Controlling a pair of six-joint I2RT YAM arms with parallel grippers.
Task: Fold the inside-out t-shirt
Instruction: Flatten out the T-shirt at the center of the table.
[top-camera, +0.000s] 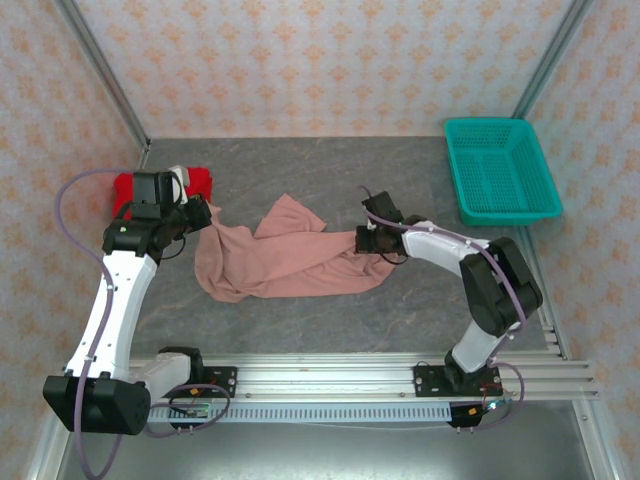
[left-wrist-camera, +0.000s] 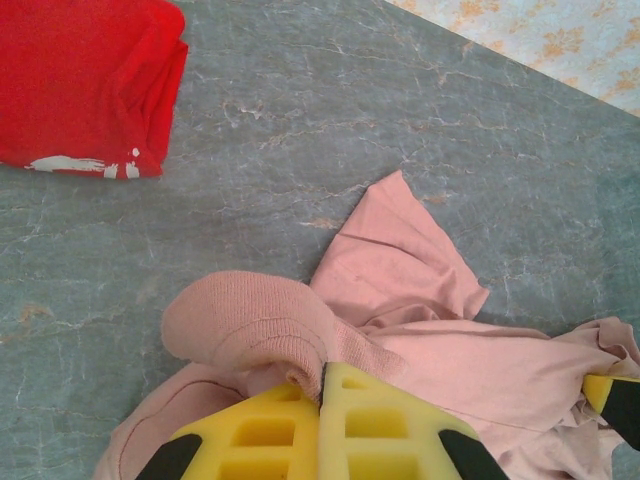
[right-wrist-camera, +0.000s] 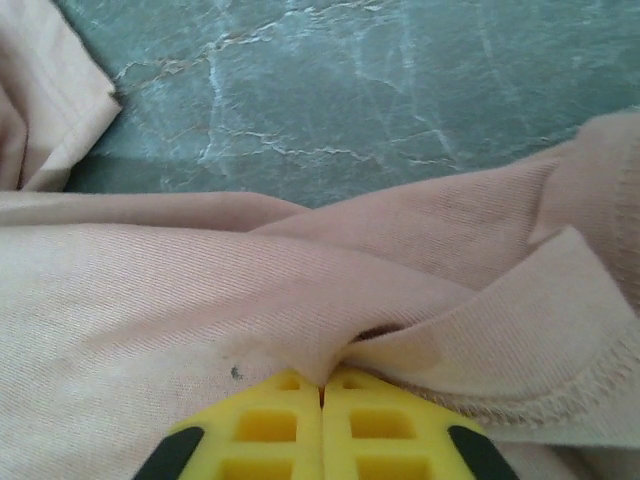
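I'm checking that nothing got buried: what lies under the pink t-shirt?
The grey table shows all around the pink t-shirt and runs under its edges. The crumpled cloth covers whatever lies beneath its middle, so that cannot be seen.

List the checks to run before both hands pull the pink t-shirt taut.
1. Left hand shut on the t-shirt: ok, cloth bunches at its tips.
2. Right hand shut on the t-shirt: ok, a fold is pinched.
3. Red garment apart from the t-shirt: ok, bare table lies between them.
4. T-shirt lying flat: not ok, it is crumpled and twisted.
5. One layer only in each grip: cannot tell.
6. Teal basket away from the cloth: ok.
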